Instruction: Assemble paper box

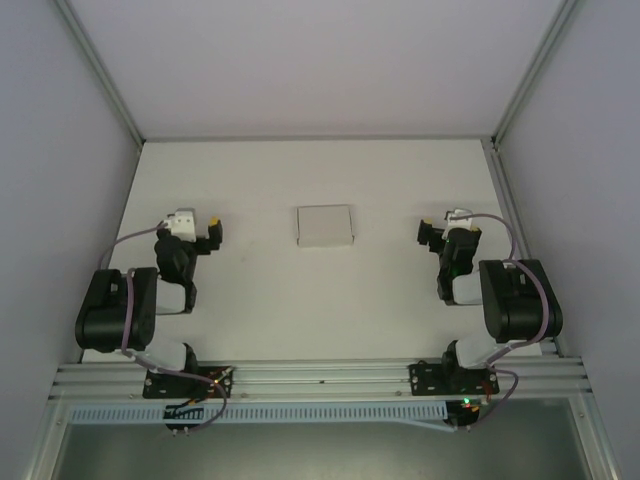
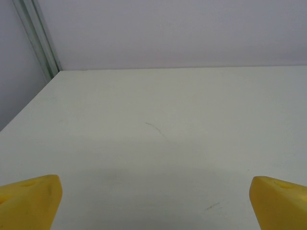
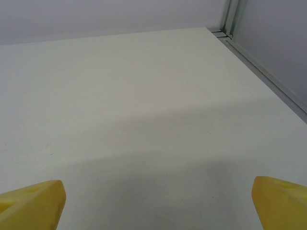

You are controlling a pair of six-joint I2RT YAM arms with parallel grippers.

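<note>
The paper box [image 1: 325, 225] lies flat on the white table [image 1: 300, 300] as a small white rectangle, midway between the two arms. My left gripper [image 1: 190, 226] rests to the left of it, a good gap away, and is open. My right gripper [image 1: 449, 228] sits about as far off on the right side, also open. In the left wrist view the yellow fingertips [image 2: 29, 201] stand wide apart with only bare table between them [image 2: 153, 206]. The right wrist view is the same: yellow fingertips [image 3: 31, 203] far apart and nothing held [image 3: 156, 206].
Pale walls close the table on the left, back and right, with aluminium posts in the far corners [image 1: 135, 135]. A metal rail [image 1: 320, 375] runs along the near edge by the arm bases. A faint scratch [image 2: 156, 128] marks the tabletop.
</note>
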